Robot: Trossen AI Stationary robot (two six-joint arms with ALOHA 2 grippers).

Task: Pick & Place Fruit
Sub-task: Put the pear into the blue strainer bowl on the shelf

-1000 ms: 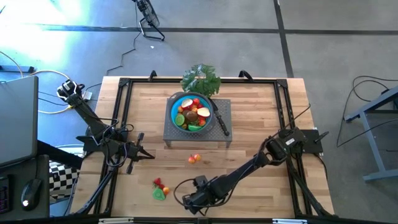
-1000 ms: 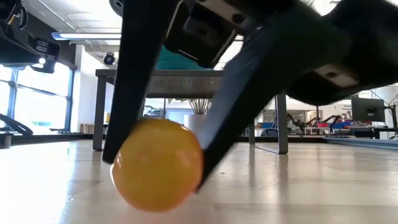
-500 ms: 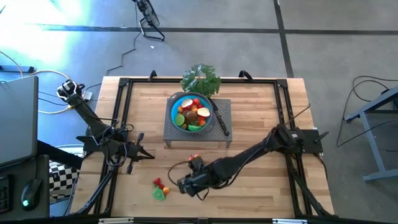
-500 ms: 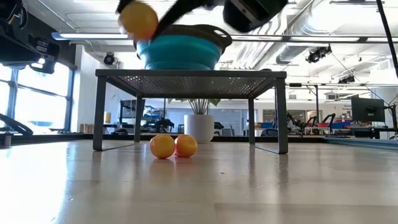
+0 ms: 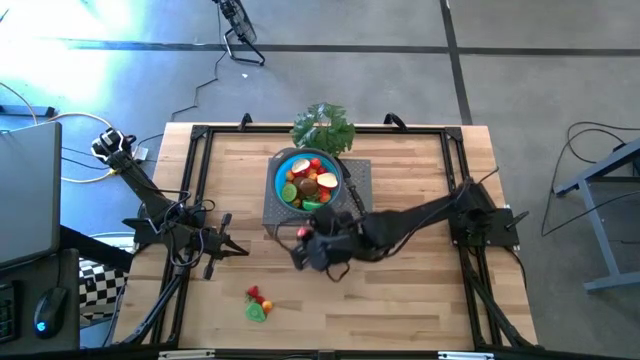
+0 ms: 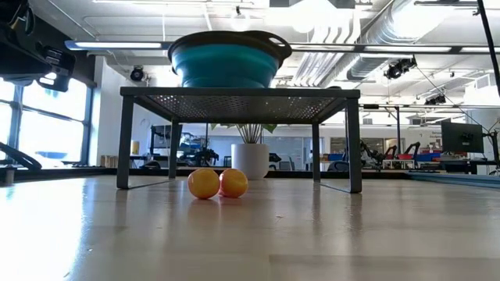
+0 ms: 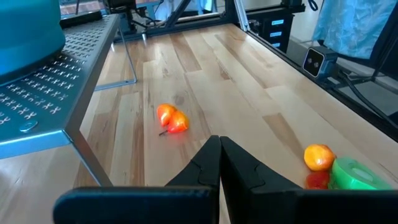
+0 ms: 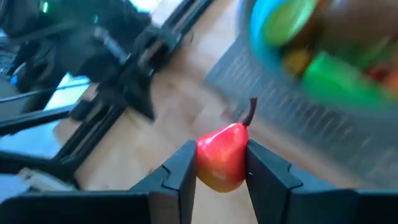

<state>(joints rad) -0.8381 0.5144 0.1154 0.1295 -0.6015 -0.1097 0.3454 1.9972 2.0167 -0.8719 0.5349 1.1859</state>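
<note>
Fruit transfer, right arm carrying a toy pear toward the bowl.

Left gripper (image 7: 219,163) waits low over the left side of the table, fingers pressed together, holding nothing. Near the front edge lie a small orange fruit (image 7: 319,157) and a green piece (image 7: 353,174), touching; mid-table, a red-orange pair (image 7: 171,119) sits beside the rack leg. Right gripper (image 8: 219,167) hovers at the front edge of the grey perforated rack (image 5: 358,219), fingers clamped on a red-and-yellow pear (image 8: 222,159) across its belly, stem up. Pear looks light, rigid and glossy, so likely slippery; the widest part is the sensible hold. Blue bowl (image 5: 279,174) on the rack is already well filled. Its rim and the black-handled knife (image 5: 356,199) crowd the approach; open room lies above the bowl.
</note>
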